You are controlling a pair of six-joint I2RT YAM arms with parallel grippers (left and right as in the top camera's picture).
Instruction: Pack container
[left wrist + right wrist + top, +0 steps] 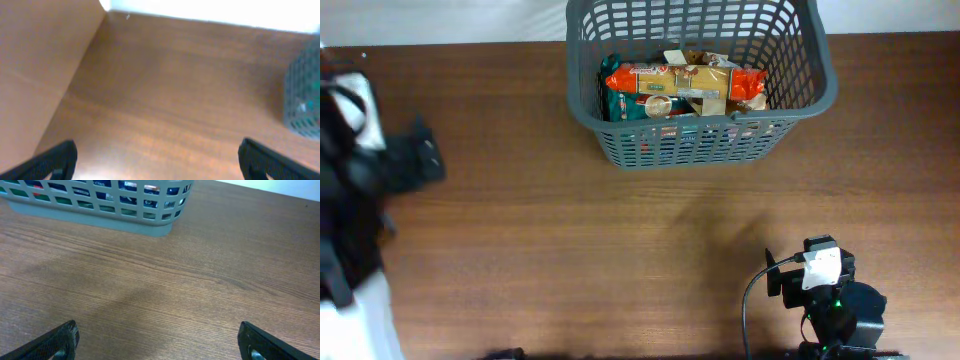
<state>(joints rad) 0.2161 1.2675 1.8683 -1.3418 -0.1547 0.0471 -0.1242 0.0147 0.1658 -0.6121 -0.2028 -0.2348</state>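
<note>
The dark grey lattice-sided container (610,130) stands at the far middle of the wooden table and holds several orange, green and tan food packets (680,85). Its lower wall shows at the top of the right wrist view (125,222) and a corner shows at the right edge of the left wrist view (302,95). My left gripper (157,162) is open and empty over bare table at the far left (420,160). My right gripper (160,342) is open and empty near the front right (815,270), well short of the container.
A black cable (750,300) runs from the right gripper to the front edge. The left arm's dark body (345,200) fills the left edge. A pale wall lies beyond the table's far edge (440,20).
</note>
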